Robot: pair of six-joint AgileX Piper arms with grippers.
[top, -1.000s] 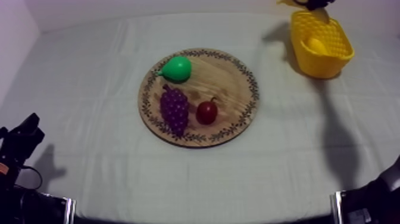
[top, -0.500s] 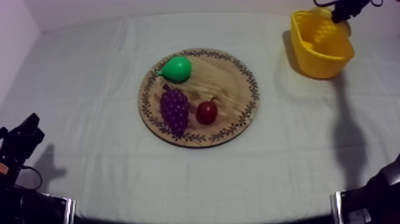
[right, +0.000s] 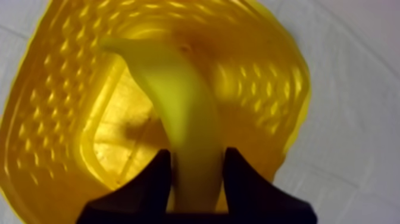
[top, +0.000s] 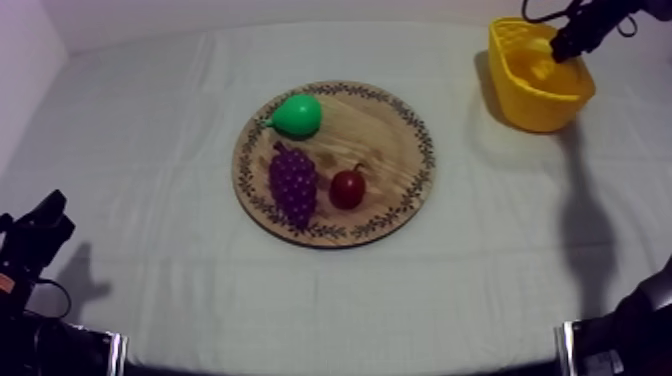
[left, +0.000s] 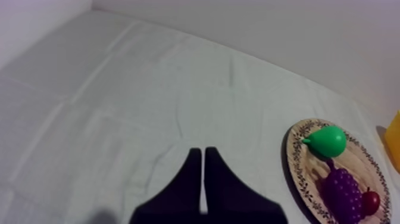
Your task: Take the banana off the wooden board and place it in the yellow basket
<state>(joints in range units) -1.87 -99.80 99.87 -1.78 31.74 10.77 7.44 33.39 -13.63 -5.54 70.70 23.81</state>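
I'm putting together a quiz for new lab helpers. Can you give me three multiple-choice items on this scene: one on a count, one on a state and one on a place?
1. How many fruits lie on the board?
A. Two
B. Three
C. Four

2. How is the left hand?
A. Wide open
B. Shut round a fruit
C. Shut on nothing

3. Where is the banana?
A. On the board
B. In the right hand, at the basket
C. In the left hand

Answers:
1 B: the pear, the grapes and the small red fruit lie on it.
2 C: its fingers lie together as a narrow wedge.
3 B: the right hand's fingers are closed round the banana, whose far end points into the basket.
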